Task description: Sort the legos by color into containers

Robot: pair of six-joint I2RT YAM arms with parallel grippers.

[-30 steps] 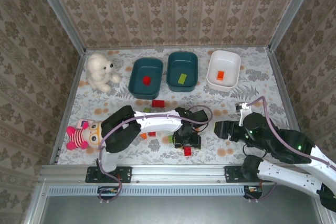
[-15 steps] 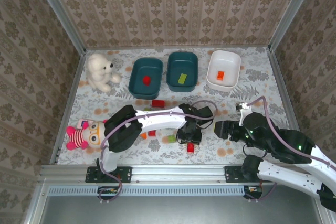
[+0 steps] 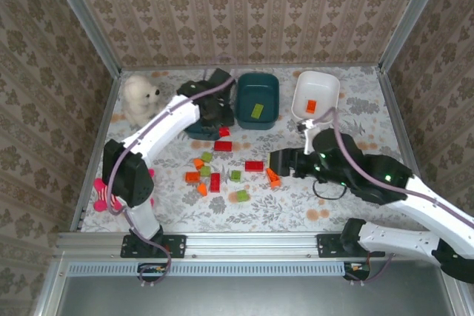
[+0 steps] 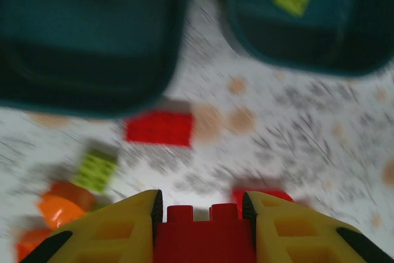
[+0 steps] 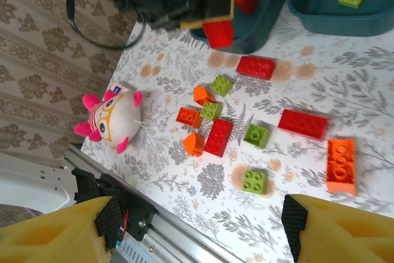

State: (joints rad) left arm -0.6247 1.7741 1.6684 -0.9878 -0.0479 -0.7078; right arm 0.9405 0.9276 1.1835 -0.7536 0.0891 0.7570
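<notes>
Your left gripper point(image 4: 201, 204) is clamped on a red studded plastic brick point(image 4: 205, 241), hanging at the near rim of the dark teal rounded plastic tub point(image 4: 86, 60) that has a red piece in it. Your right gripper point(image 5: 197, 232) stands wide with nothing between its fingers, above the loose red, orange and light green bricks point(image 3: 222, 172) scattered on the floral-patterned table point(image 3: 355, 109).
</notes>
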